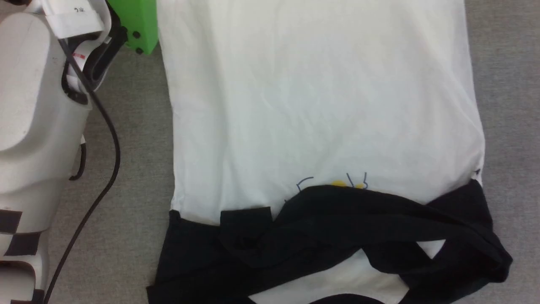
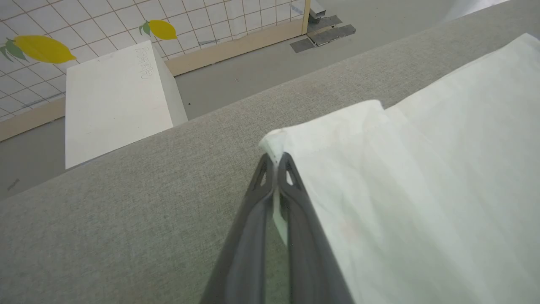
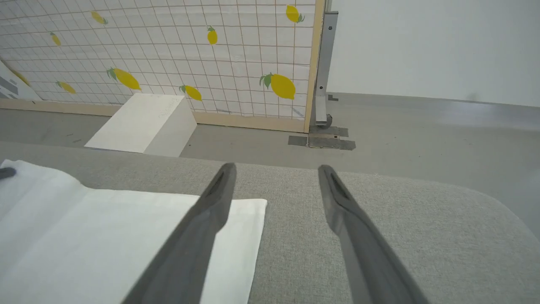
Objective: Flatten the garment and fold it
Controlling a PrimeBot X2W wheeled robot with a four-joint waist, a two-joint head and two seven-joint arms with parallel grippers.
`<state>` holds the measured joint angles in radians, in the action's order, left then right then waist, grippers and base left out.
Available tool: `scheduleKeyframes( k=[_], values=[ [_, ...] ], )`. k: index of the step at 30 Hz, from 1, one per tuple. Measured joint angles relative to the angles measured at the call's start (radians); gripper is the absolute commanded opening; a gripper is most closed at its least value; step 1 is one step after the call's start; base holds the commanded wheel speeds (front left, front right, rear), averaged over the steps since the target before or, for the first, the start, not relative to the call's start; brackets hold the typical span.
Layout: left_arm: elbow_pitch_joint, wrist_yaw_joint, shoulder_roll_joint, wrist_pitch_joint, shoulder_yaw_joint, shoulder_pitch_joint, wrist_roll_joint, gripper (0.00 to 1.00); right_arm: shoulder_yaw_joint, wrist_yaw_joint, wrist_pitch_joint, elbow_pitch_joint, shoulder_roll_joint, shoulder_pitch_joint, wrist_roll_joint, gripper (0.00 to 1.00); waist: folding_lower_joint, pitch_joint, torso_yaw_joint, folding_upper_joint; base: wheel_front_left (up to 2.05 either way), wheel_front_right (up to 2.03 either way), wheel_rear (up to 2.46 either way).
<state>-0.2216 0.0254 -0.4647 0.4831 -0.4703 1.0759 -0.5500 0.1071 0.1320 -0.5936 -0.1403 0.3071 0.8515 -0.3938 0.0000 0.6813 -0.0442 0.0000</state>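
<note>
The left jaws are clamped on a hem corner of the white T-shirt with black sleeves (image 2: pixel 422 190). In the left wrist view a small tuft of white cloth sticks out just past the tips of the two dark fingers (image 2: pixel 258 219), and the pinched corner looks raised a little off the grey fabric-covered tabletop (image 2: pixel 126 219). From the grip the cloth spreads away to the right of those jaws. Beyond the tips, past the tabletop's edge, a white rectangular box (image 2: pixel 114 101) stands on the floor near a tiled wall panel printed with lemons (image 2: pixel 211 21).

The right jaws stand wide apart with nothing between them. In the right wrist view one of their fingers (image 3: pixel 202 228) crosses the T-shirt's other hem corner and the other is over bare tabletop; whether either touches, I cannot tell.

In the head view the T-shirt lies spread flat on the tabletop. Its black sleeves (image 1: pixel 337 228) are folded across the chest and partly cover a blue-outline print with a yellow spot (image 1: pixel 337 184). The pale left forearm (image 1: pixel 29 105), a black cable (image 1: pixel 118 152) and a green block (image 1: pixel 139 21) sit beside the cloth's edge.
</note>
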Motion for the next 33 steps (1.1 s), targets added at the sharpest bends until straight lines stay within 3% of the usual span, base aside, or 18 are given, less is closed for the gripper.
scheduleKeyframes(
  k=[10, 22, 23, 24, 25, 33],
  values=[
    [0.001, 0.002, 0.043, -0.024, -0.027, 0.012, -0.002, 0.0, 0.022, 0.0, -0.171, 0.3, -0.06, 0.184, 0.095, 1.0, 0.0, 0.046, 0.064, 0.0, 0.0, 0.0, 0.0],
    [-0.009, 0.018, 0.094, -0.041, -0.061, 0.042, -0.006, 0.0, 0.059, 0.0, -0.243, 0.411, -0.088, 0.254, 0.22, 1.0, 0.0, 0.094, 0.142, 0.0, 0.0, 0.0, 0.0],
    [-0.011, 0.018, 0.095, -0.045, -0.062, 0.042, -0.006, 0.0, 0.063, 0.0, -0.254, 0.413, -0.089, 0.256, 0.229, 0.93, 0.0, 0.096, 0.148, 0.0, 0.0, 0.0, 0.0],
    [-0.013, 0.019, 0.095, -0.046, -0.063, 0.042, -0.008, 0.0, 0.068, 0.0, -0.262, 0.413, -0.089, 0.26, 0.235, 0.64, 0.0, 0.098, 0.152, 0.0, 0.0, 0.0, 0.0],
    [-0.015, 0.021, 0.095, -0.046, -0.063, 0.042, -0.012, 0.0, 0.077, 0.0, -0.271, 0.413, -0.09, 0.266, 0.243, 0.02, 0.0, 0.1, 0.156, 0.0, 0.0, 0.0, 0.0],
    [-0.041, 0.024, 0.093, -0.119, -0.046, 0.042, -0.018, 0.0, 0.109, 0.0, -0.26, 0.402, -0.102, 0.271, 0.271, 0.0, 0.0, 0.074, 0.161, 0.0, 0.0, 0.0, 0.0]
  ],
)
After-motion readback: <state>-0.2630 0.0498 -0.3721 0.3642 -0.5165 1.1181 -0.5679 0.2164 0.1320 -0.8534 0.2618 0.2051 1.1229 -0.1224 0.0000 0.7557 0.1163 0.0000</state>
